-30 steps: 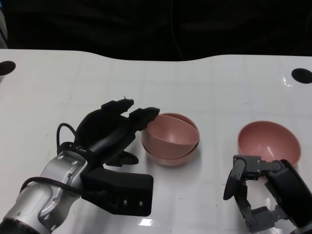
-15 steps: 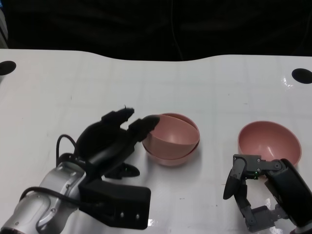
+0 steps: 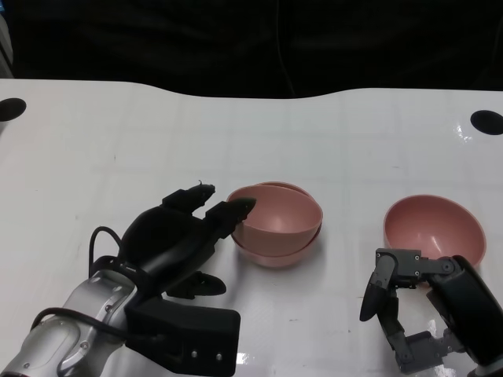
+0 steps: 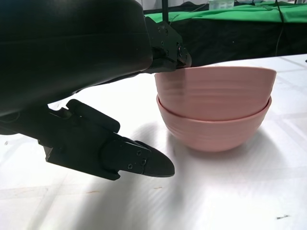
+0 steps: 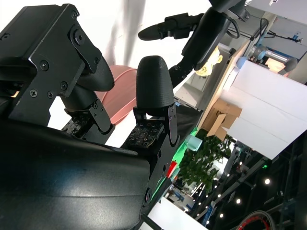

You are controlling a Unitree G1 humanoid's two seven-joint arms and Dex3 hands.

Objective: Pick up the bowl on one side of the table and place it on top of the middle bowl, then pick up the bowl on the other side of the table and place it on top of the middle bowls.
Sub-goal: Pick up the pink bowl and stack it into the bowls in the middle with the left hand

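Two pink bowls sit nested at the table's middle, the top bowl (image 3: 280,210) tilted slightly in the lower bowl (image 3: 275,251). My left hand (image 3: 179,236) lies just left of them, fingers spread and holding nothing, its fingertips (image 3: 242,206) at the top bowl's rim. The left wrist view shows the top bowl (image 4: 216,88), the lower bowl (image 4: 216,132) and the left hand (image 4: 81,52) beside them. A third pink bowl (image 3: 434,226) stands at the right. My right hand (image 3: 413,310) hangs just in front of it, fingers closed and empty. The right wrist view shows the nested bowls behind the right hand (image 5: 96,115).
The white table (image 3: 354,141) has a black round hole at its far left (image 3: 11,108) and another at its far right (image 3: 486,121). Beyond its curved far edge all is dark.
My left hand has drawn back a little from the stacked bowls, toward the near left. The top bowl has settled more level in the lower bowl. The right hand has not moved.
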